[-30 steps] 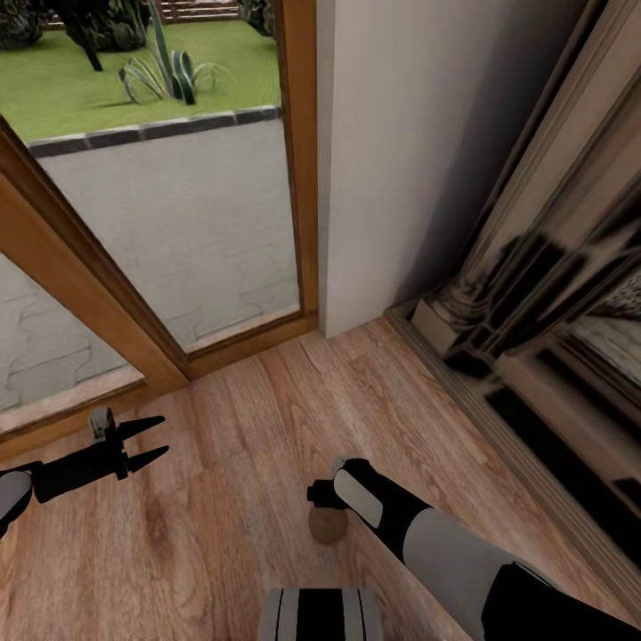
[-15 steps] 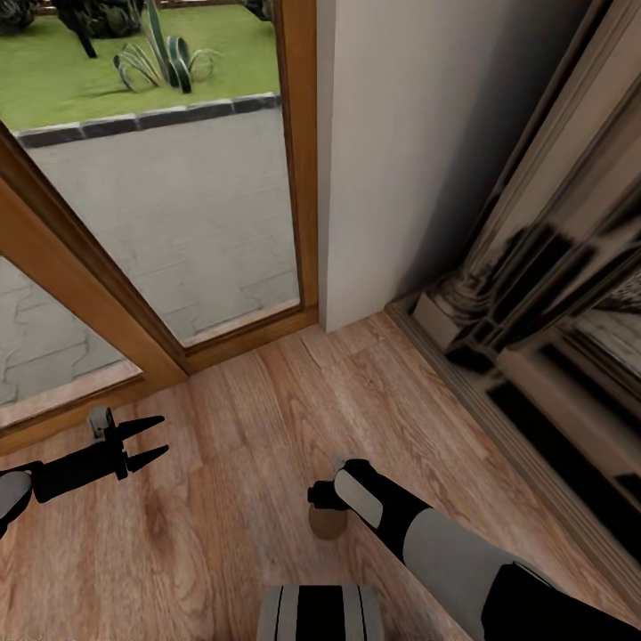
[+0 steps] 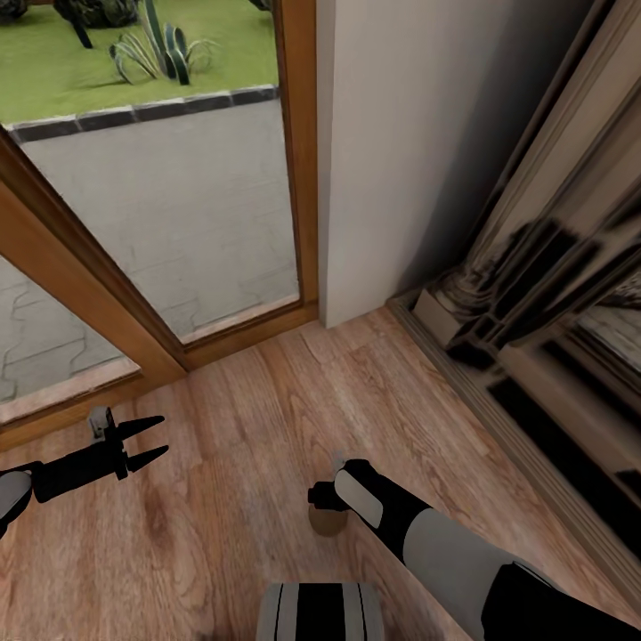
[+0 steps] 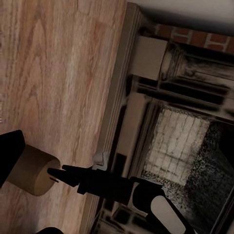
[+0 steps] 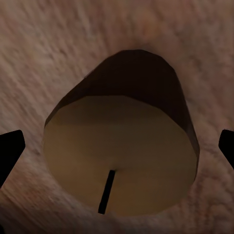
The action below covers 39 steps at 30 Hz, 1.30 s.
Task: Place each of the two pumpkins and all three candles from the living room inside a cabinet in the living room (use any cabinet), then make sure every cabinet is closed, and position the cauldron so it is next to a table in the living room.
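While bent downward, right claw [image 3: 328,500] straddles candle [image 3: 327,521].

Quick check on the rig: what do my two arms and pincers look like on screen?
Both arms are matte black with pale grey shell panels. The left pincer has two slim, pointed black fingers and a small grey block at its base. The right arm shows a rounded grey wrist panel.

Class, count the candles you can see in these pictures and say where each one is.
1. One candle stands on the wooden floor, directly beneath the right hand, between its open fingers. Others may lie outside the views.
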{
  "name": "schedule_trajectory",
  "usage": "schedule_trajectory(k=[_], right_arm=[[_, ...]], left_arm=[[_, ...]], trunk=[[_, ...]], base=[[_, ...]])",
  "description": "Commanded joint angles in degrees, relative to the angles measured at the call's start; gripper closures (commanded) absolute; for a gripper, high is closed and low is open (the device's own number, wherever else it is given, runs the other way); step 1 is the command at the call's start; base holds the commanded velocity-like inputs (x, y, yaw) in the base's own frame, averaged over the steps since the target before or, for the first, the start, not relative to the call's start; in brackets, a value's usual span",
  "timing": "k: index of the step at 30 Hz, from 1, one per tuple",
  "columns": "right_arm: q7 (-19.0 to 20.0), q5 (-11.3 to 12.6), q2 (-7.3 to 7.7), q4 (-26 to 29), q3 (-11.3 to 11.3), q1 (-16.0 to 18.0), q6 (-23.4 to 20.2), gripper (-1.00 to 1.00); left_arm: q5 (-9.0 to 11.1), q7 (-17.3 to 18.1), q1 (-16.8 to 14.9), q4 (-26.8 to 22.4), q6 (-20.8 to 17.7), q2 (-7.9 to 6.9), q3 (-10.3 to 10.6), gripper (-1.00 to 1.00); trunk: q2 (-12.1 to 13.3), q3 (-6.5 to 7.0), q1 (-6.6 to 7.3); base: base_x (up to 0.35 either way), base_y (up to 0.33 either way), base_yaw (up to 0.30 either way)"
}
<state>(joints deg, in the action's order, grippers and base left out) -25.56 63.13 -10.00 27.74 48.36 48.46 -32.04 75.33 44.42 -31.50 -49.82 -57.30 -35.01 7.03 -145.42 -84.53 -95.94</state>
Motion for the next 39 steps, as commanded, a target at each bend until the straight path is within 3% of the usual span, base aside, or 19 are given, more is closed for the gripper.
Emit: schedule_trajectory(k=[1, 4, 16, 20, 32, 39], right_arm=[[-0.4, 0.4, 0.0, 0.0, 0.2, 0.1, 0.0, -1.0], [-0.4, 0.4, 0.0, 0.0, 0.2, 0.1, 0.0, -1.0], [-0.4, 0.4, 0.0, 0.1, 0.2, 0.1, 0.0, -1.0], [-0.4, 0.4, 0.0, 0.1, 0.2, 0.1, 0.2, -1.0], [-0.3, 0.3, 0.0, 0.2, 0.2, 0.1, 0.3, -1.0], [-0.3, 0.3, 0.0, 0.2, 0.2, 0.1, 0.3, -1.0]], left_arm=[[0.2, 0.2, -0.1, 0.1, -0.2, -0.06, 0.2, -1.0], [0.2, 0.2, -0.1, 0.1, -0.2, -0.06, 0.2, -1.0], [0.2, 0.2, -0.1, 0.1, -0.2, -0.06, 0.2, -1.0], [0.2, 0.2, -0.1, 0.1, -0.2, -0.06, 0.2, -1.0], [0.2, 0.2, -0.1, 0.1, -0.2, -0.06, 0.2, -1.0], [0.2, 0.2, -0.1, 0.1, -0.2, -0.06, 0.2, -1.0]], trunk=[[0.0, -0.27, -0.01], [-0.1, -0.93, -0.09], [-0.1, -0.93, -0.09], [-0.1, -1.82, -0.19], [-0.1, -1.82, -0.19], [-0.2, -2.48, -0.27]], base=[[0.0, 0.0, 0.0], [0.0, 0.0, 0.0], [0.0, 0.0, 0.0], [0.0, 0.0, 0.0], [0.0, 0.0, 0.0], [0.0, 0.0, 0.0]])
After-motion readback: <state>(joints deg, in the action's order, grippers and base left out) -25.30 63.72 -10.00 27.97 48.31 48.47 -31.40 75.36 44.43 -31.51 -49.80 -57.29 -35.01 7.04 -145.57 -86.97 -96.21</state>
